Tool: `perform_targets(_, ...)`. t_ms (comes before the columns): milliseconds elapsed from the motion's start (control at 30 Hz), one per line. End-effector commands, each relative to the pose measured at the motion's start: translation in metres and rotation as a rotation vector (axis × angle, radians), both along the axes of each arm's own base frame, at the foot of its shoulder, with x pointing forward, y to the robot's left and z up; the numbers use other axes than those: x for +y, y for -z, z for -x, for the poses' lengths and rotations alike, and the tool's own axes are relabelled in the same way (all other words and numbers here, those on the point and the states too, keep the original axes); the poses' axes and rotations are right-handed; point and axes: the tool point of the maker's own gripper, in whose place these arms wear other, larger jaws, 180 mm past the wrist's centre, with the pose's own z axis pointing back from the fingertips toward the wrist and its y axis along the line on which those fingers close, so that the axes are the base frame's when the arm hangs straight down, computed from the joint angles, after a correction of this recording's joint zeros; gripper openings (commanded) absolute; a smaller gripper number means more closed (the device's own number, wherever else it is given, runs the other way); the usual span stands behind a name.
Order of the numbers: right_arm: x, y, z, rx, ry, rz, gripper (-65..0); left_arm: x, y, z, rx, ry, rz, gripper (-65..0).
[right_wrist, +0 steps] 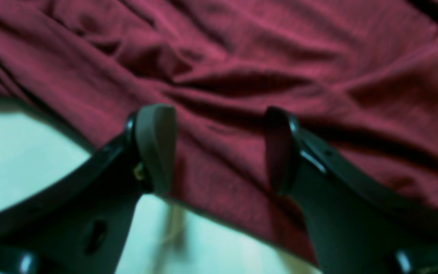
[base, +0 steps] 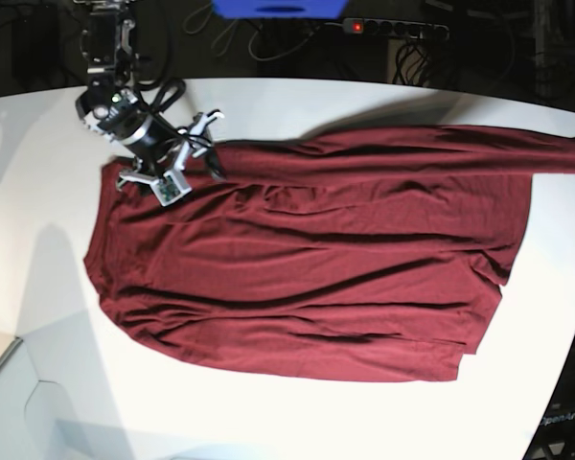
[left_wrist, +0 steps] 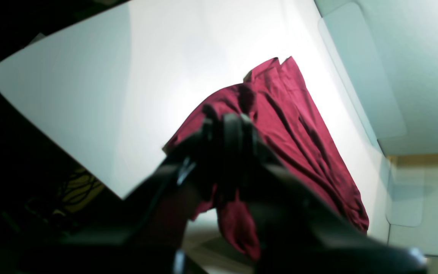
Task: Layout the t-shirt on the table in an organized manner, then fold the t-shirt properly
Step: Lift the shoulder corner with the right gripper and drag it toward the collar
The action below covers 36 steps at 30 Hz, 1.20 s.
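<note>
- Trouble at nine o'clock: right tool (right_wrist: 219,148) gapes apart over t-shirt (base: 307,259), gripping nothing.
- Left tool (left_wrist: 228,125), clamped on cloth, could drag it off counter (base: 297,422).

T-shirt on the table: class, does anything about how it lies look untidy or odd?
Yes. The t-shirt lies spread but creased in long folds on the table. One corner stretches off the base view's right edge, pinched in the shut left pincer; the right pincer stands open over the opposite end.
</note>
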Motion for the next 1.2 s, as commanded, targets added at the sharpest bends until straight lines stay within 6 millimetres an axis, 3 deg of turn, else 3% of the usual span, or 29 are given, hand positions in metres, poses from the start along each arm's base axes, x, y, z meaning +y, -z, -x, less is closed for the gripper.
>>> perform_targets(0,0.000,-0.012,-0.008,-0.046,-0.001,-0.022,-28.4,-0.001,-0.016,-0.005,-0.052,0.014,-0.007,-65.0)
perform_targets(467,-0.001,0.000,-0.001,-0.009,0.001,-0.023,-28.9,0.000,-0.015,-0.006,-0.054,0.009,-0.003,-65.0)
perform_targets(533,-0.001,0.000,-0.001,-0.008,0.001,-0.023,-33.2,0.000,-0.014,-0.006,-0.053,0.009,-0.002,-65.0)
perform_targets(733,-0.006,0.002,0.001,-0.002,-0.003,-0.007,-59.2,0.001,-0.016,-0.006,-0.053,0.010,-0.006,-65.0)
perform_targets(800,-0.004,0.003,0.002,0.000,-0.015,-0.004,-65.0,0.001,-0.016,-0.007,-0.056,0.009,-0.007,-65.0)
perform_targets(967,-0.008,0.001,0.004,-0.006,-0.026,0.012,-65.0,0.001,-0.018,-0.009,-0.068,0.010,-0.007,-65.0)
perform_targets(1167,-0.013,-0.020,0.003,-0.066,-0.036,0.035,-65.0,0.001,-0.018,-0.009,-0.070,0.008,-0.004,-65.0)
